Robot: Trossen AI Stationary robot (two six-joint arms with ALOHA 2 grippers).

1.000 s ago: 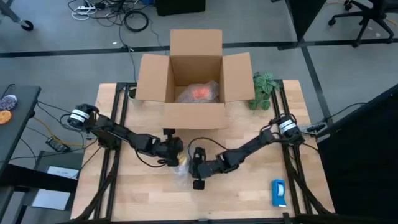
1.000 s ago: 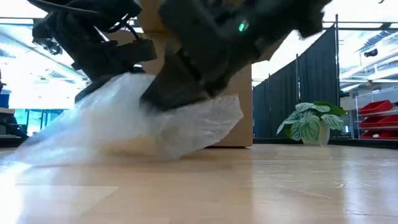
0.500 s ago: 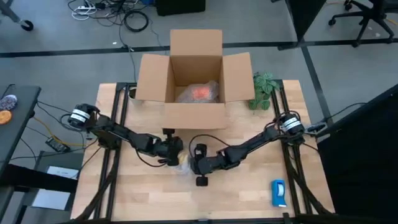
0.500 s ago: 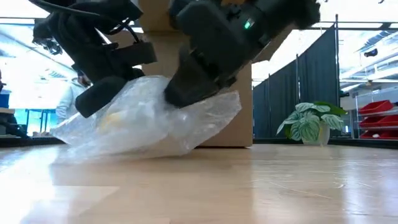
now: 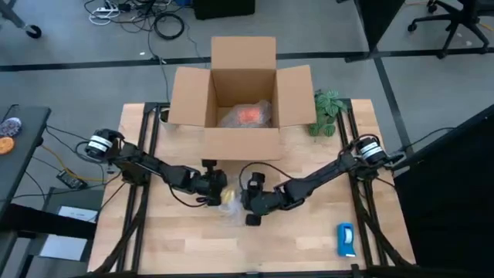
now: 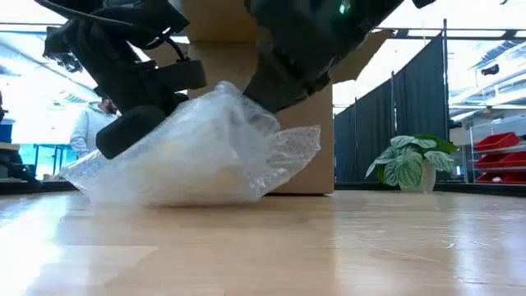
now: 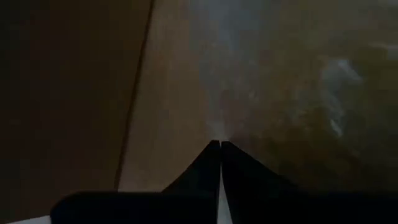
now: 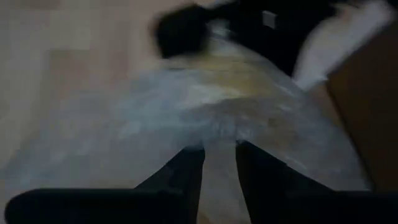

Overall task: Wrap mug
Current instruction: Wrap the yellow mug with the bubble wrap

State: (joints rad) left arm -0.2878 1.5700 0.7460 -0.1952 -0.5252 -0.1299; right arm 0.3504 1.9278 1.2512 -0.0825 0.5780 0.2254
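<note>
While both arms bunch bubble wrap between them | left pincer pinched on wrap | right pincer slightly parted | yellow mug partly seen through the wrap | next: fold tighter.

Your left gripper, fingers pressed together, meets your right gripper, fingers slightly parted, low at mid-tabletop.

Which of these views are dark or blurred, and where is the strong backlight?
Left wrist view: very dark, only the shut fingers, hazy bubble wrap and dim wood show. Right wrist view: motion blur smears the bubble wrap. Low view: bright windows behind silhouette both arms over the wrap. High view: even light, sharp.
</note>
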